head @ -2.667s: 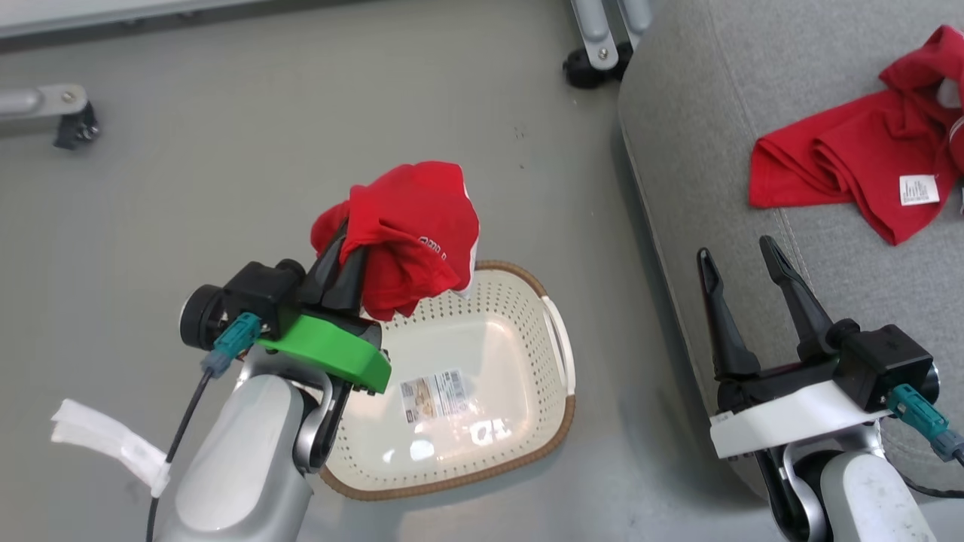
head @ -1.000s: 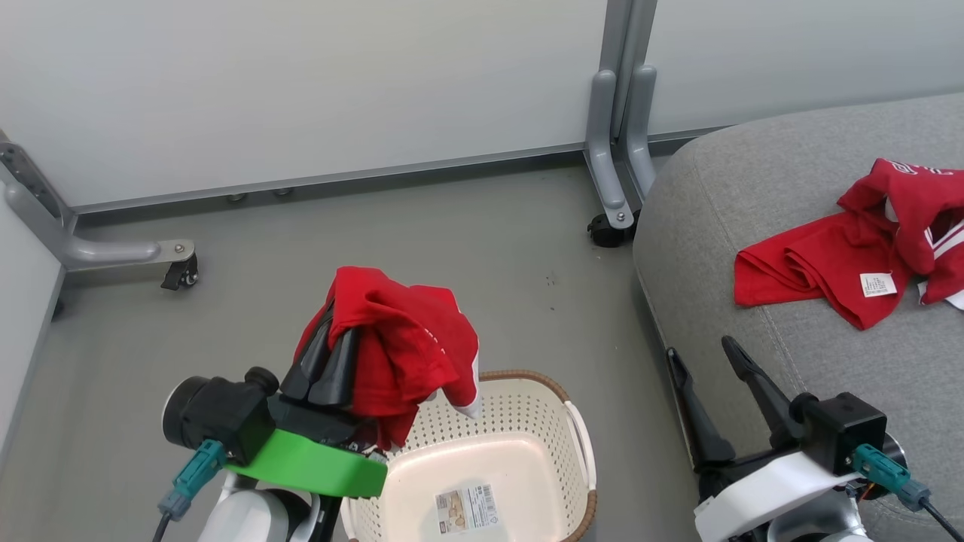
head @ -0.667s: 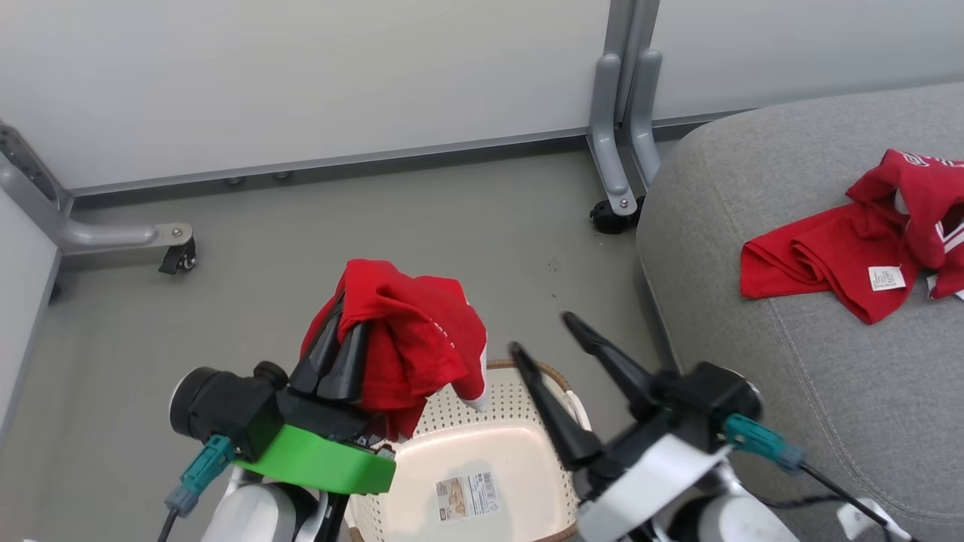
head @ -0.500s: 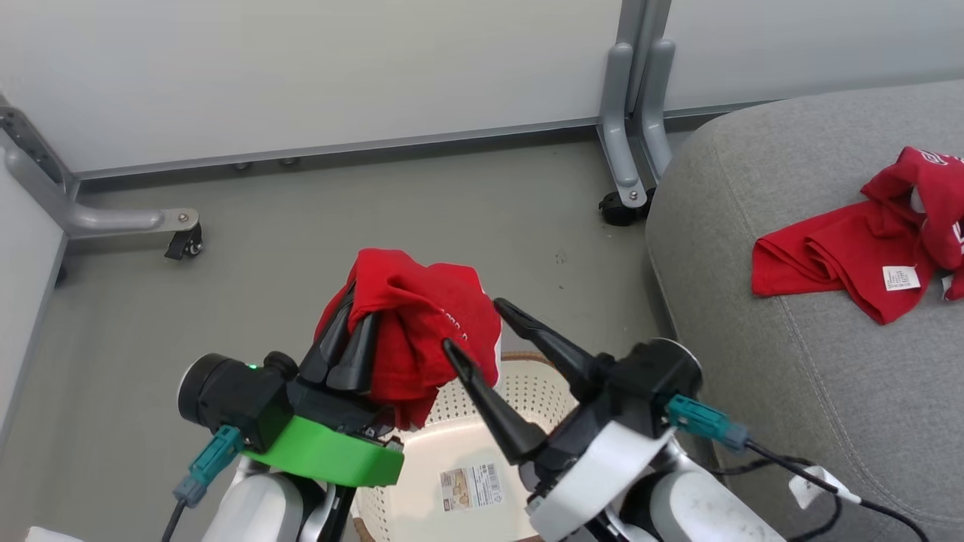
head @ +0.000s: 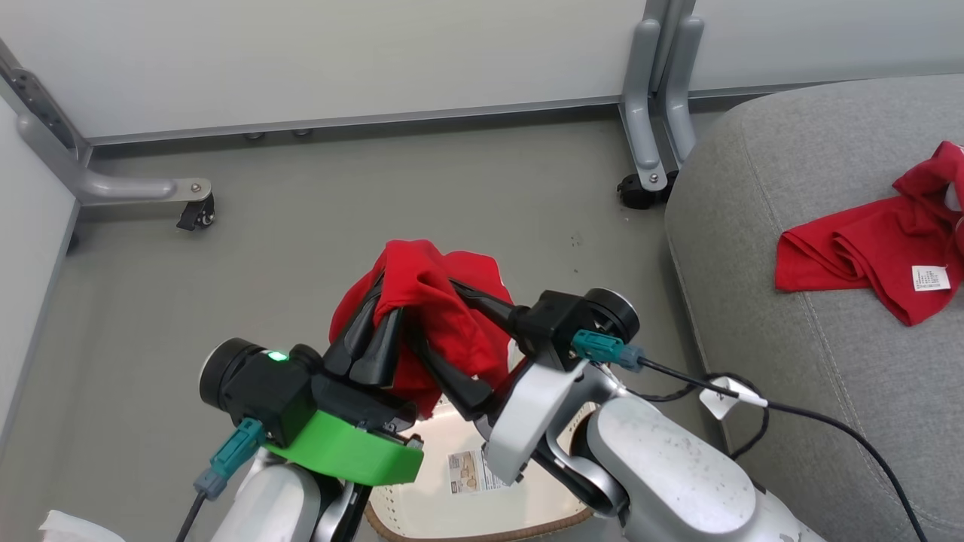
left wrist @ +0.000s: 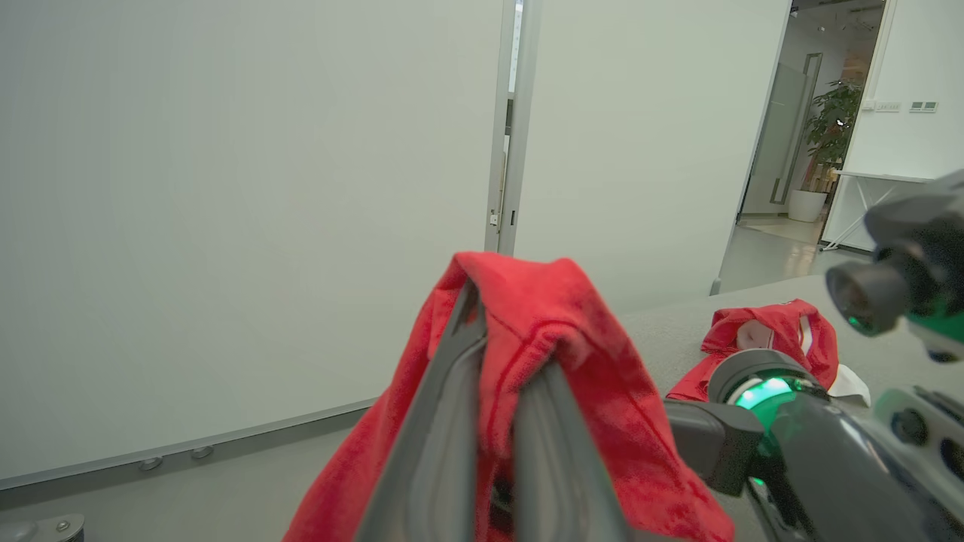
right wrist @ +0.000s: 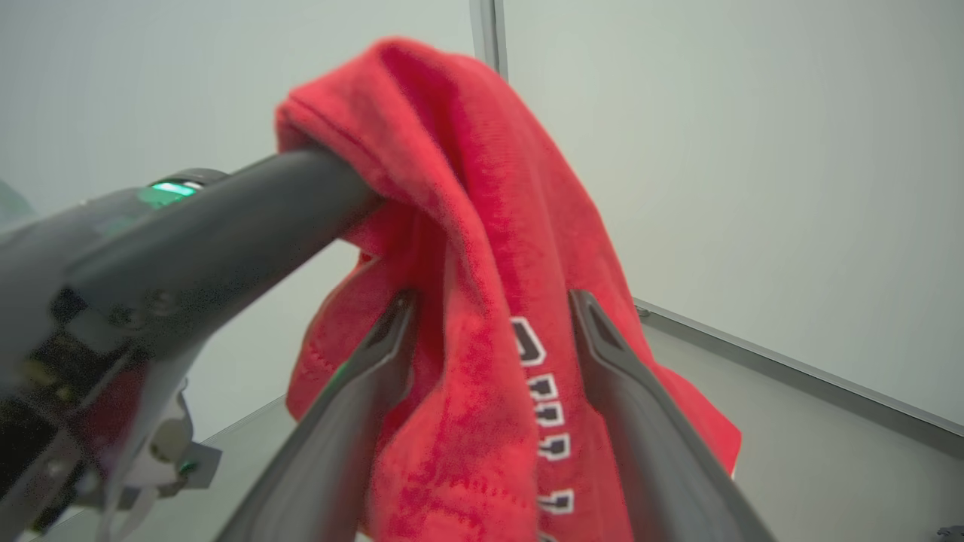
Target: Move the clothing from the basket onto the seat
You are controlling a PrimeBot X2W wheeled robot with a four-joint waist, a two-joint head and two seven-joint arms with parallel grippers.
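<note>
- One left gripper (head: 380,301), on a green-collared wrist: long dark fingers pressed together, pinching a fold of the hanging garment (head: 422,263) near its top. The cloth drapes over the fingertips and down both sides.
- One right gripper (head: 433,309), on a white-collared wrist: fingers (right wrist: 361,376) spread wide, one on each side of the hanging garment's lower drape, not closed on it. In the right wrist view, cloth with white, black-edged lettering (right wrist: 542,391) hangs between them.
- One hanging garment: bright red and bunched, held in the air above the basket (head: 444,512) and clear of it.
- One basket: cream, perforated, with a brown woven-look rim. It stands on the grey floor (head: 339,203) beneath both arms and is largely covered by them. A paper label (head: 471,472) shows on its bottom.
- One seat (head: 791,361): grey upholstery with a stitched seam and a rounded corner, to the right of the basket.
- One laid garment (head: 858,248): red and crumpled, lying on the seat at the right edge of the head view, with its white care label (head: 930,278) facing up. It is well apart from both grippers.
- Surroundings: pale wall panels (head: 339,53). Grey frame legs stand on black castors, one castor (head: 636,192) just beside the seat's corner and another (head: 197,214) far left.
</note>
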